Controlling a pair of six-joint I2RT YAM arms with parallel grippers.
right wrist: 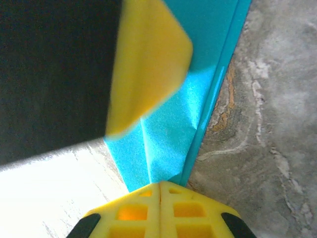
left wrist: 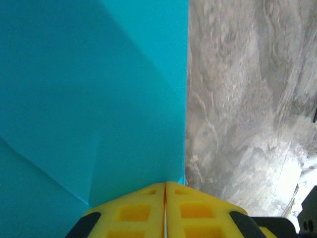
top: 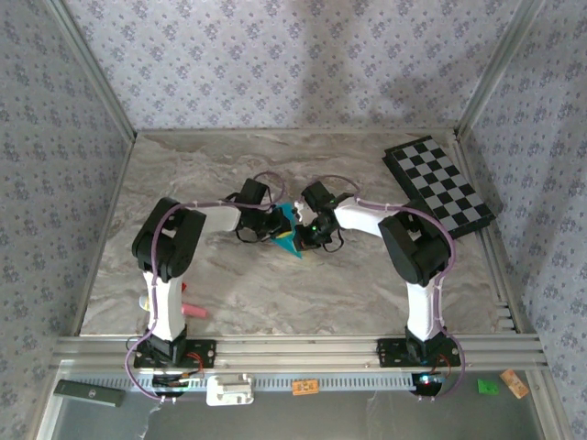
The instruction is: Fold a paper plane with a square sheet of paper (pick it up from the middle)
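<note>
The left gripper (left wrist: 165,184) has its yellow fingers pressed together on the creased, folded bright cyan-blue paper sheet (left wrist: 99,99). The right gripper (right wrist: 159,184) likewise pinches its narrow end.

walls (top: 275,64): lilac floral paper | table (top: 303,293): grey marble | frame (top: 303,348): aluminium | light: soft, possibly overhead

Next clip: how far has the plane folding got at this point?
Done: the cyan paper shows several creases and stacked layers, tapering to a point in the top view. In hand: the left gripper and right gripper, both shut, have their tips at the paper, apparently pressing a fold. Left: it does not look like a finished dart, so more folds likely remain.
</note>
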